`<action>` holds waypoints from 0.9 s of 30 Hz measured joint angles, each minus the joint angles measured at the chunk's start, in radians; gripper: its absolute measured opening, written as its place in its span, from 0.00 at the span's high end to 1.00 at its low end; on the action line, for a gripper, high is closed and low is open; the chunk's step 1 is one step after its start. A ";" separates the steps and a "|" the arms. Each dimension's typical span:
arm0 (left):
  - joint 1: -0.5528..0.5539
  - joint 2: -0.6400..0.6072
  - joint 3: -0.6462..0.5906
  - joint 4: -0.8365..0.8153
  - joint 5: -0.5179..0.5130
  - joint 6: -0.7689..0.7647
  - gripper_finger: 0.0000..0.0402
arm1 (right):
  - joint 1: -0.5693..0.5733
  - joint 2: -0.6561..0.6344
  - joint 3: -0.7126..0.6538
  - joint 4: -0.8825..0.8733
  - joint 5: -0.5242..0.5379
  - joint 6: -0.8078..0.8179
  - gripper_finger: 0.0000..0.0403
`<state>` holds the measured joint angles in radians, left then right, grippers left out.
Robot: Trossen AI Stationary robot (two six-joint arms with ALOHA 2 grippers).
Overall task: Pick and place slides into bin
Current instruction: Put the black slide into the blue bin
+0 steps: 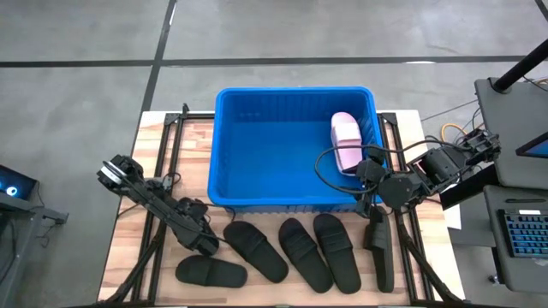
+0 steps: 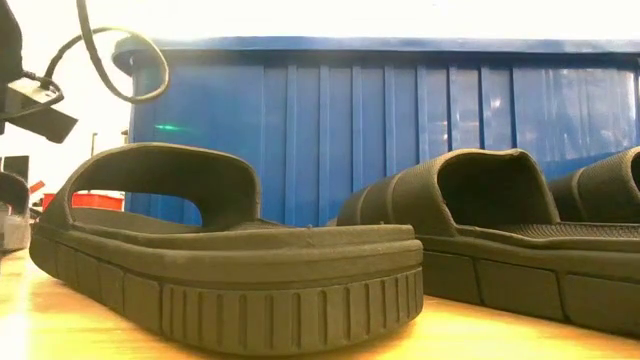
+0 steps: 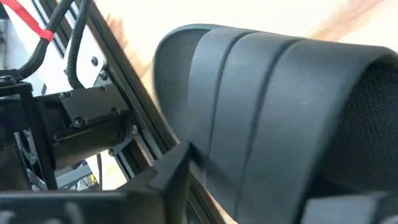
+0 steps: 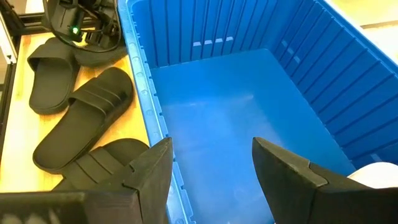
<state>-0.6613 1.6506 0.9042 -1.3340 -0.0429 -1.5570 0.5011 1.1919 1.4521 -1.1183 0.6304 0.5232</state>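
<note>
The blue bin (image 1: 295, 147) stands at the back middle of the table, with one pale pink slide (image 1: 345, 141) lying inside by its right wall. Several black slides (image 1: 304, 252) lie in a row in front of the bin. My left gripper (image 1: 204, 242) is low at the left end of that row. It is closing on the ribbed strap of a black slide (image 3: 261, 106), and a finger (image 3: 168, 177) presses the strap's edge. My right gripper (image 4: 211, 168) hangs open and empty over the bin's (image 4: 224, 118) front right part, and the pink slide (image 4: 379, 171) shows just beside it.
One black slide (image 1: 379, 248) lies at the right end of the row, near a black frame rail (image 1: 411, 248). A laptop (image 1: 522, 231) and cables sit off the table's right side. From table height, black slides (image 2: 230, 270) stand before the bin's wall (image 2: 400, 120).
</note>
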 joint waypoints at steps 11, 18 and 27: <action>0.000 -0.051 0.064 -0.035 -0.009 0.099 0.97 | 0.000 0.000 0.000 0.000 0.000 0.000 0.48; -0.001 -0.181 0.161 -0.030 -0.030 0.425 0.99 | 0.000 0.000 0.000 0.000 0.000 0.000 0.48; -0.001 -0.349 0.351 0.076 0.097 0.658 1.00 | 0.000 0.000 0.000 0.000 0.000 -0.001 0.48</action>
<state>-0.6621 1.3017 1.2548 -1.2583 0.0542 -0.8987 0.5011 1.1919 1.4521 -1.1185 0.6304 0.5220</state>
